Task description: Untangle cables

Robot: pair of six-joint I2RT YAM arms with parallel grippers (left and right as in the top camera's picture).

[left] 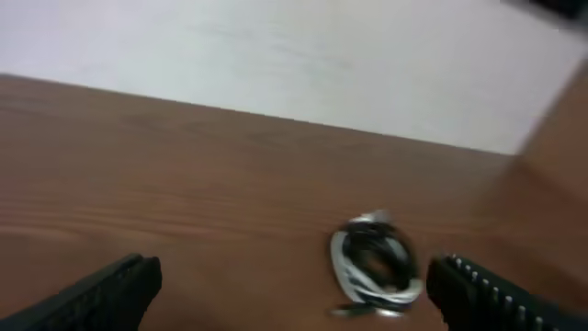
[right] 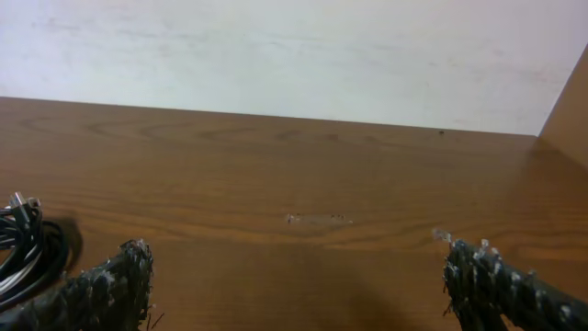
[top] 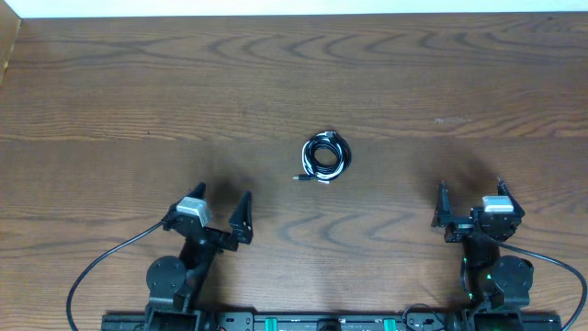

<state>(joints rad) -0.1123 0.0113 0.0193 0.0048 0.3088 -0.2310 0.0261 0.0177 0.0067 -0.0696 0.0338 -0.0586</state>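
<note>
the cables (top: 325,156) are lying as one small black-and-white coil on the middle of the table (top: 138,92). the left gripper (top: 224,191) and right gripper (top: 471,185) are sitting spread wide, gripping nothing, well apart from it.

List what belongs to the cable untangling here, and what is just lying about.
Job:
- cable coil, black and white
- left gripper, open, apart from the coil
- right gripper, open, apart from the coil

Lying about:
- nothing loose shows; only the table itself
</note>
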